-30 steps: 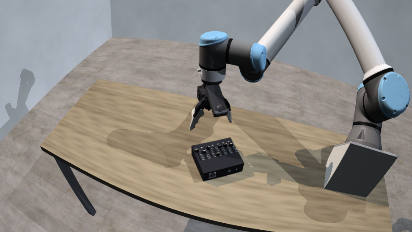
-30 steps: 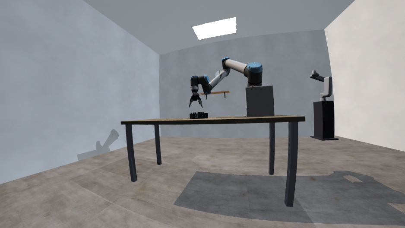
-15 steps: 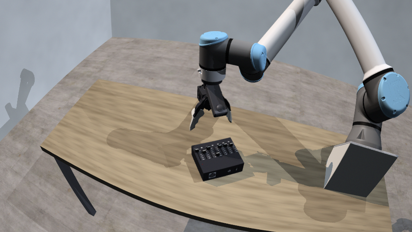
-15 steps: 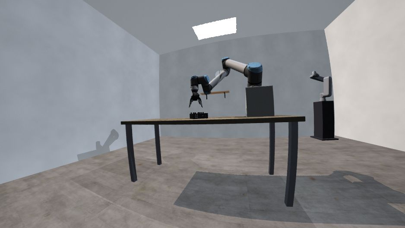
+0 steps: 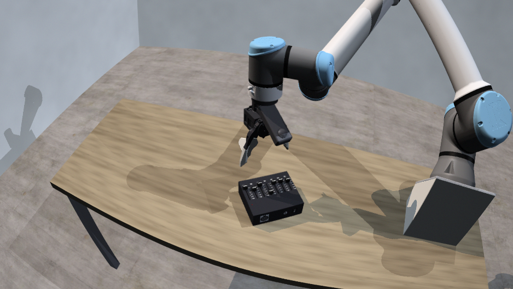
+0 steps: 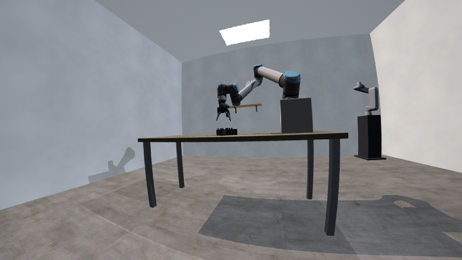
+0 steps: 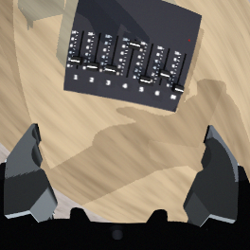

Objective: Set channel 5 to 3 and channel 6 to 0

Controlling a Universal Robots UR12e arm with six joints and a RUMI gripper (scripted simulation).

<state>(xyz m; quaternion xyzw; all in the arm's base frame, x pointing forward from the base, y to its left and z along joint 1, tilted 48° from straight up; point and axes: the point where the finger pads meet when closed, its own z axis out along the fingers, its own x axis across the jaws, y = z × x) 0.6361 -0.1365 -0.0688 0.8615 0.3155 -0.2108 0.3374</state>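
The black lighting desk (image 5: 276, 206) (image 6: 226, 131) (image 7: 137, 19) lies on the wooden table (image 5: 143, 150) (image 6: 242, 138). It has several numbered faders and one marked M. In the wrist view the channel 5 knob (image 7: 145, 79) sits low on its track. The channel 6 knob (image 7: 165, 74) sits a little higher. The channel 4 knob (image 7: 134, 44) is the highest. My gripper (image 5: 264, 154) (image 6: 223, 118) (image 7: 122, 126) is open and empty. It hangs above the table just behind the desk and touches nothing.
The arm's grey base block (image 5: 448, 211) (image 6: 296, 115) stands at the table's right end. A wooden wall shelf (image 6: 247, 105) hangs behind the arm. A second device on a black pedestal (image 6: 369, 135) stands far right on the floor.
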